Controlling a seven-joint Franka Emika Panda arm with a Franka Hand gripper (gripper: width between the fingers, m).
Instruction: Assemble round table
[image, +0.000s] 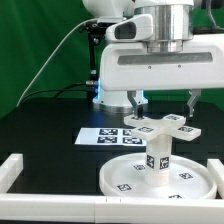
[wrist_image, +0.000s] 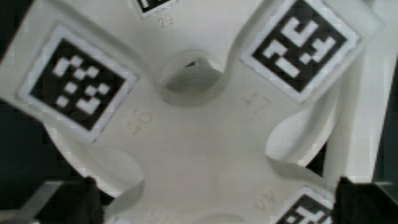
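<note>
The round disc (image: 118, 181) lies flat near the front of the table. The short thick cylinder (image: 158, 158) stands upright on its middle. The cross-shaped foot (image: 160, 126) sits on top of the cylinder, roughly level. My gripper (image: 164, 105) hangs directly over the foot, jaws spread wide, fingertips just above two of its arms. In the wrist view the foot (wrist_image: 187, 130) fills the frame, with its solid centre and tags showing. My gripper (wrist_image: 217, 202) shows as dark fingers (wrist_image: 71, 203) at either side of the foot. I see no grip on it.
The marker board (image: 103, 137) lies behind the disc towards the exterior view's left. The low white border wall (image: 14, 170) runs along the left, front and right of the work area. The arm's white base stands at the back.
</note>
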